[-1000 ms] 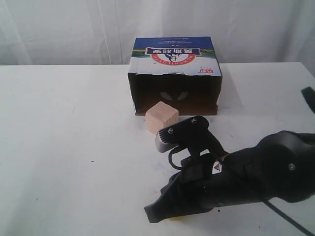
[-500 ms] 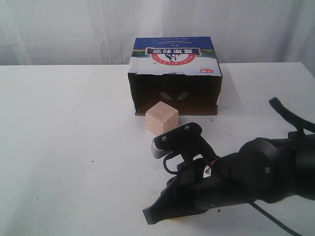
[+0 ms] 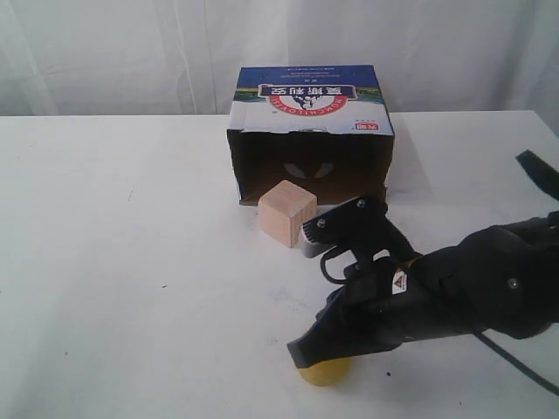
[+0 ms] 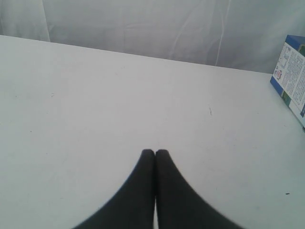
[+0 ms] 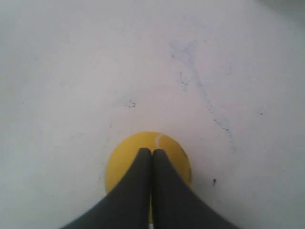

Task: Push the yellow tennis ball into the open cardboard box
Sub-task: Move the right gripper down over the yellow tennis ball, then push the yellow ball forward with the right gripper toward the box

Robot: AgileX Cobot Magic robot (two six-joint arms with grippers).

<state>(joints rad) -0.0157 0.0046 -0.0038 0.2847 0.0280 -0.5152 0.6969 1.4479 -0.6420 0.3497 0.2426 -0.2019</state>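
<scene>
Reaching in from lower right, the right pincer [image 3: 304,352], tips pressed together, sits over the yellow tennis ball [image 3: 324,374] at bottom centre, well apart from the open cardboard box [image 3: 310,122] at upper centre.

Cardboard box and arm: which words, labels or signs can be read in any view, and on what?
Top panel of the open cardboard box: four large dark Chinese characters, upside down, too blurred to quote.
The red band by them: small upside-down lettering, unreadable.
Side of the box, left wrist view: fine print, illegible.
A triangle sticker on the right arm: red-and-white sign, no legible text.
</scene>
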